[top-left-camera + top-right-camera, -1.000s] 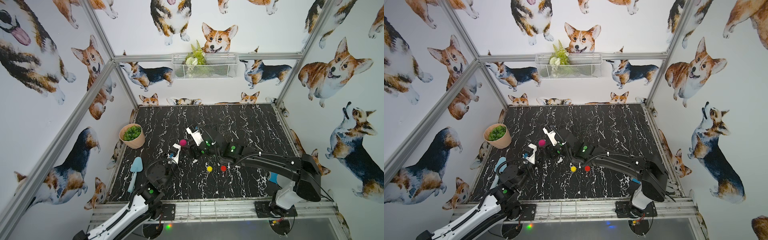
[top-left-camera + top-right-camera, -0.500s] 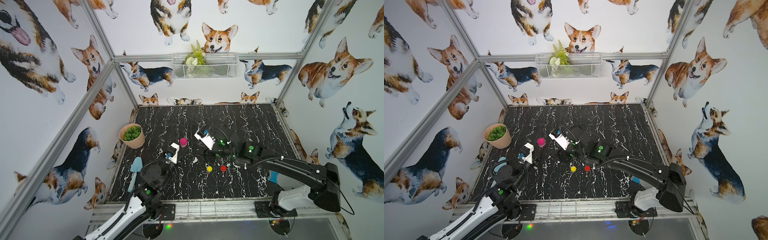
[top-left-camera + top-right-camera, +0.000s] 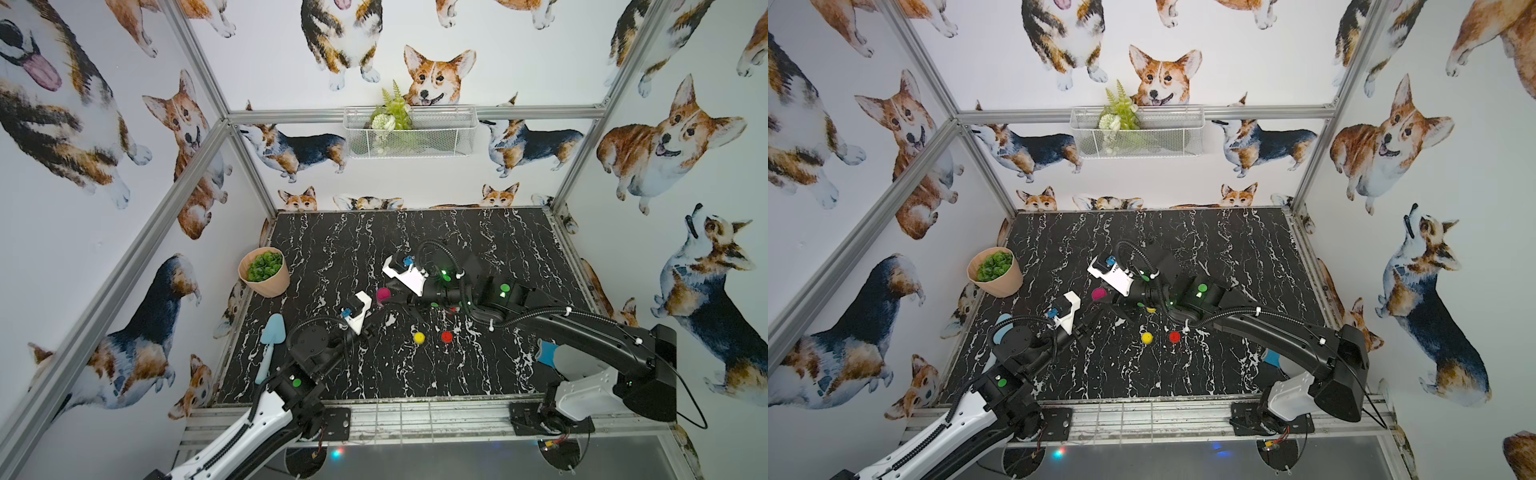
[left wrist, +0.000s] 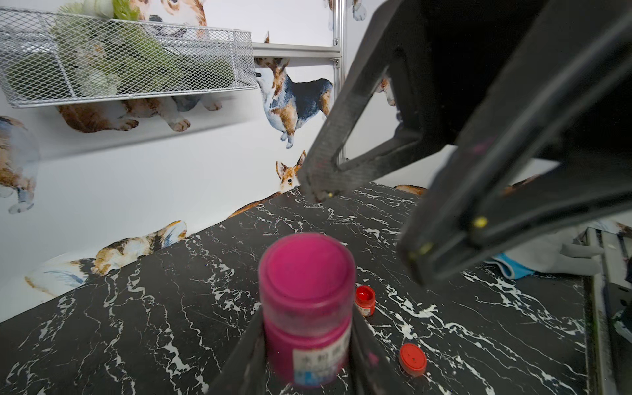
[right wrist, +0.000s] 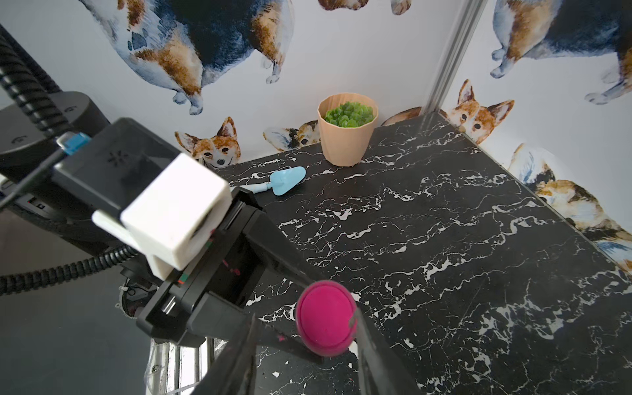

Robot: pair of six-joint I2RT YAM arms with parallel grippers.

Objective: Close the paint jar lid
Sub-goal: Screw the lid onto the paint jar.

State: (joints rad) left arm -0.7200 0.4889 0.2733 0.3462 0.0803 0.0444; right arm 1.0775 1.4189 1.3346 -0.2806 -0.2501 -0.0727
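Note:
A magenta paint jar with its magenta lid on top stands upright between the fingers of my left gripper, which is shut on the jar body. In both top views the jar sits left of the table's middle. My right gripper is open and hangs over the lid. Neither finger touches the lid yet. In the left wrist view the right gripper is just behind and above the lid.
A small open red jar and a loose red lid lie on the black marble table beside the jar, with a yellow round piece nearby. At the left are a potted plant and a blue trowel. A wire basket hangs on the back wall.
The right gripper swung away to the right, then came back over the lid. The left gripper shifted the jar slightly right and nearer.

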